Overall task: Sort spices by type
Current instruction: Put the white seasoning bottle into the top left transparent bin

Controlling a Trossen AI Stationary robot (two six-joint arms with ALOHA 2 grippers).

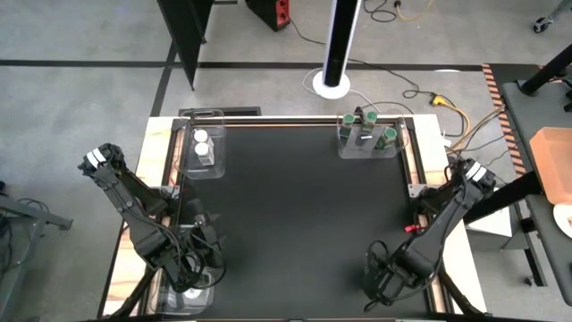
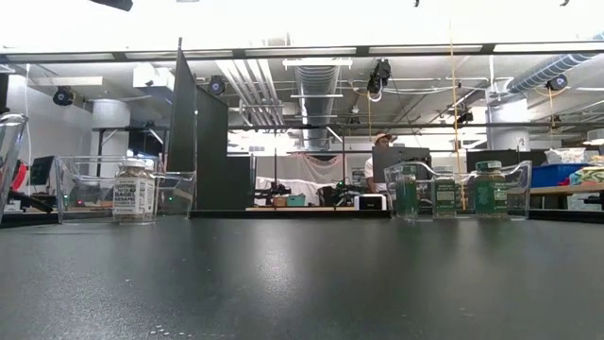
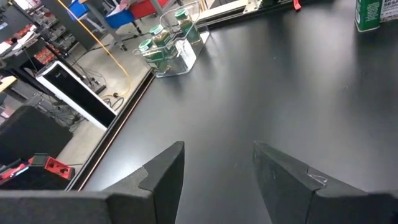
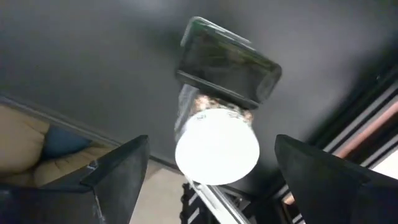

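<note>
My right gripper [image 4: 211, 168] is open at the table's near right [image 1: 386, 279]. It points down over a white-lidded spice jar [image 4: 217, 148] that stands between its fingers, touching neither. A dark jar with a green tint [image 4: 227, 59] lies just beyond it. My left gripper [image 3: 217, 168] is open and holds nothing; it waits at the near left [image 1: 192, 284]. Two white-lidded jars [image 1: 203, 148] stand in the far-left tray [image 2: 134, 192]. Several green-lidded jars [image 1: 366, 132] stand in the far-right tray [image 3: 166, 43] [image 2: 462, 189]. Another green jar [image 3: 370, 14] shows at the left wrist picture's edge.
A clear tray [image 1: 183, 300] sits under my left gripper at the near left corner. The black mat [image 1: 295, 215] is bare across its middle. Rails run along the table's right edge [image 1: 413, 170], with cables beyond them. A white-based post [image 1: 334, 82] stands past the far edge.
</note>
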